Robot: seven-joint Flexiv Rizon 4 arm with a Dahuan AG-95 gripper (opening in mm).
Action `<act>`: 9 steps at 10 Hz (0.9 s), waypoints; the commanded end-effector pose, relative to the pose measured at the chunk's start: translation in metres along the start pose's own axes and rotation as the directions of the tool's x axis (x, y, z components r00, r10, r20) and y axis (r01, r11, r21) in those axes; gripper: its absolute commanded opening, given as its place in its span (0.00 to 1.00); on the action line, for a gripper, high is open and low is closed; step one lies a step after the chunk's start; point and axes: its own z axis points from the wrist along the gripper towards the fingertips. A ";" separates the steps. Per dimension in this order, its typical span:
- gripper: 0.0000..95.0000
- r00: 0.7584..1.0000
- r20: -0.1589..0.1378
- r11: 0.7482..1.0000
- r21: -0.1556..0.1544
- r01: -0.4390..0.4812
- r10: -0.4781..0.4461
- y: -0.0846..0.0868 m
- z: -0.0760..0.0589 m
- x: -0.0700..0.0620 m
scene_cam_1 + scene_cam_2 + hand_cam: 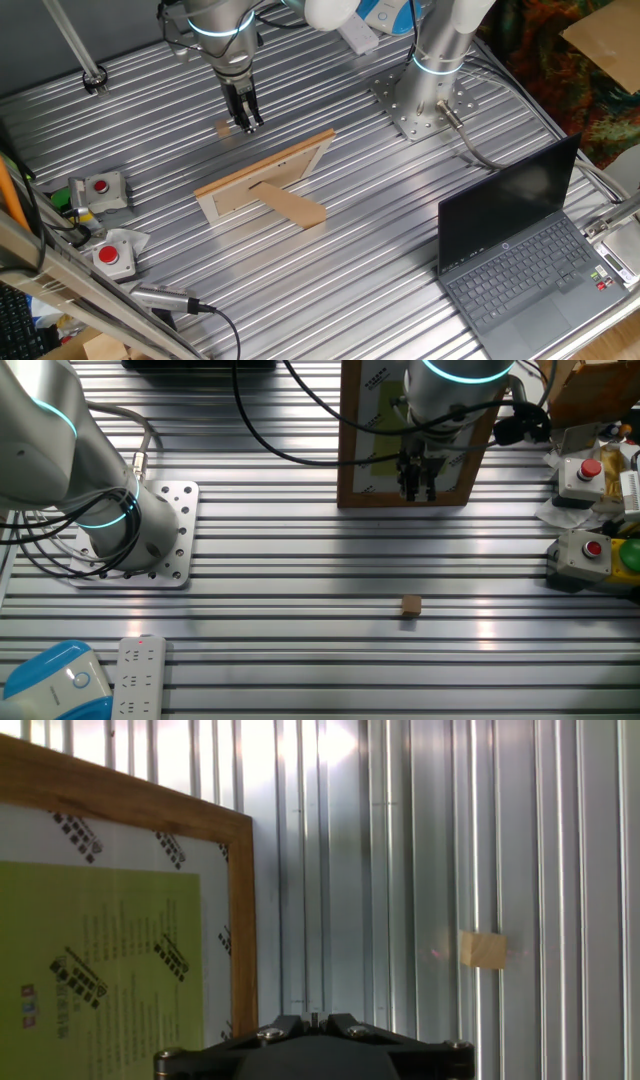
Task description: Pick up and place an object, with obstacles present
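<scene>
The ribbed metal table spreads under everything. On it, well away from the pincer toward the near right corner in one fixed view, sits an open dark laptop. The robot arm comes down from above, and its pincer hangs over the table with nothing between the fingers; they stand close together — a narrow gap, though how narrow I cannot tell exactly.

Just beside the pincer, on its front side in that view, stands the picture frame, propped up on its brown cardboard flap and leaning back. In the other fixed view the frame stands right behind the pincer, its green printed sheet facing the camera.

Two grey boxes with red buttons lie off to one side, well apart from the pincer.

The small wooden block lies flat on the table on the side of the pincer away from the frame — near, but not touching. In the hand view the block sits to the right, the frame's corner to the left.
</scene>
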 end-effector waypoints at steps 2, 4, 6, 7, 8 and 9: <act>0.00 1.000 0.001 1.000 0.007 -0.002 0.002 0.000 0.000 0.000; 0.00 1.000 0.001 1.000 0.011 -0.004 0.004 0.000 0.000 0.000; 0.00 1.000 0.001 1.000 0.002 -0.001 0.001 0.000 0.000 0.000; 0.00 1.000 0.001 1.000 0.000 -0.001 0.001 0.000 0.000 0.000; 0.00 1.000 0.000 1.000 0.004 0.000 0.000 0.000 0.000 0.000; 0.00 1.000 0.000 1.000 0.004 0.000 0.000 0.000 0.000 0.000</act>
